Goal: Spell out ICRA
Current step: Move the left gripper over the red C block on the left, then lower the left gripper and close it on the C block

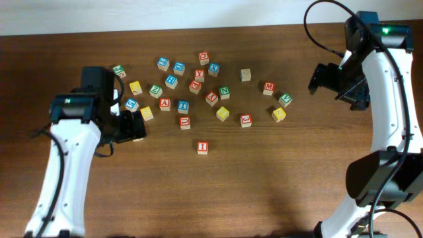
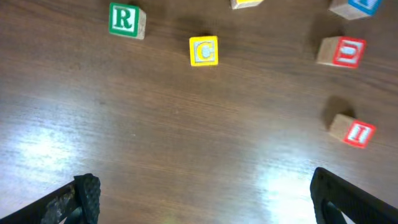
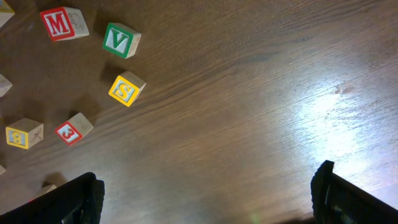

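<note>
Left gripper (image 2: 205, 199) gaping, empty; right gripper (image 3: 208, 193) likewise | I-cube (image 2: 353, 131) apart from cluster, C (image 2: 203, 51) and R (image 2: 123, 19) ahead, A (image 1: 164, 103) in cluster | I judge cubes light, stiff; pinch flat opposite faces

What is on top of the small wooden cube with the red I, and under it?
Nothing on top: the red-printed wooden I cube shows its letter. Under it, brown wooden table; its bottom face is hidden.
</note>
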Tool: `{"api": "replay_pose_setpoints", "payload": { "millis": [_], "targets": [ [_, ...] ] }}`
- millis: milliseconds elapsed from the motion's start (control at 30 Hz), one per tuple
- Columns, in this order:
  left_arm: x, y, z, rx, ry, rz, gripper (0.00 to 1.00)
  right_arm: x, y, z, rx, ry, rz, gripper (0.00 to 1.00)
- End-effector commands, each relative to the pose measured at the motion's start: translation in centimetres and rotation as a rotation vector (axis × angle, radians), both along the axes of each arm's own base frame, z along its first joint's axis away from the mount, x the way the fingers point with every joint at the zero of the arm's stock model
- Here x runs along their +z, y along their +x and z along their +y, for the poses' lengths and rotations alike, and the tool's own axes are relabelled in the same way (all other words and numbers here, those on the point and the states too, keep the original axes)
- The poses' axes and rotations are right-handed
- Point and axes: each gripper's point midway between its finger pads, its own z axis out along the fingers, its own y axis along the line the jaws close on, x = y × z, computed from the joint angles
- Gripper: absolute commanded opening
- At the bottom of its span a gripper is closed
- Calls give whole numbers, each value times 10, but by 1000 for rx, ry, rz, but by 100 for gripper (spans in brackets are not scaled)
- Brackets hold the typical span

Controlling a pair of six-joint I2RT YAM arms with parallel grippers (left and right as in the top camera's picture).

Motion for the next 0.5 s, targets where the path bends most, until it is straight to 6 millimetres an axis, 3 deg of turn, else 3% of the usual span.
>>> {"api": "replay_pose_setpoints", "payload": {
  "millis": [0,200,333,467],
  "targets": [
    [-7,18,5,16,26,-11,99,0,2,-1,-14,-1,-2,98],
    [-30,36,4,25,23,11,99,0,2,-1,-13,-1,-2,98],
    [-54,40,4,142,9,74,99,0,2,-1,-13,-1,-2,98],
    [-80,48,-6,144,-40,123,99,0,2,-1,-13,-1,-2,98]
  ]
}}
